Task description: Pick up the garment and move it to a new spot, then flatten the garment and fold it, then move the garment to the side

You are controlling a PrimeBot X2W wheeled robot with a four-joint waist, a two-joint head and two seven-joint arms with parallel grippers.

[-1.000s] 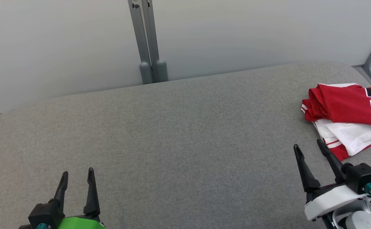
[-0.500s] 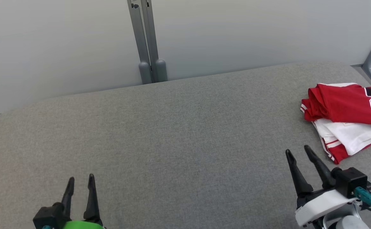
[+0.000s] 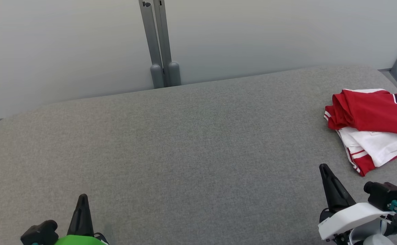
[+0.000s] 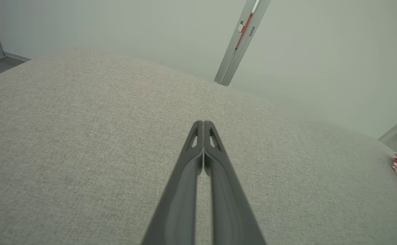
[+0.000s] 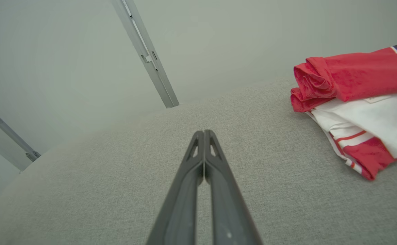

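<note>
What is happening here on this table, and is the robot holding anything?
A two-armed robot is working on a garment task at a gray padded table. The red and white jersey lies folded near the table's right end, so the folding and moving aside appear done. The left gripper and the right gripper are both shut, hold nothing, and sit apart from the jersey.

We see one grey fabric-covered bench (image 3: 198, 146). A folded red-and-white garment (image 3: 371, 119) lies on it, ahead and right of the jaws of the right gripper (image 3: 324, 168), clear of them.
</note>
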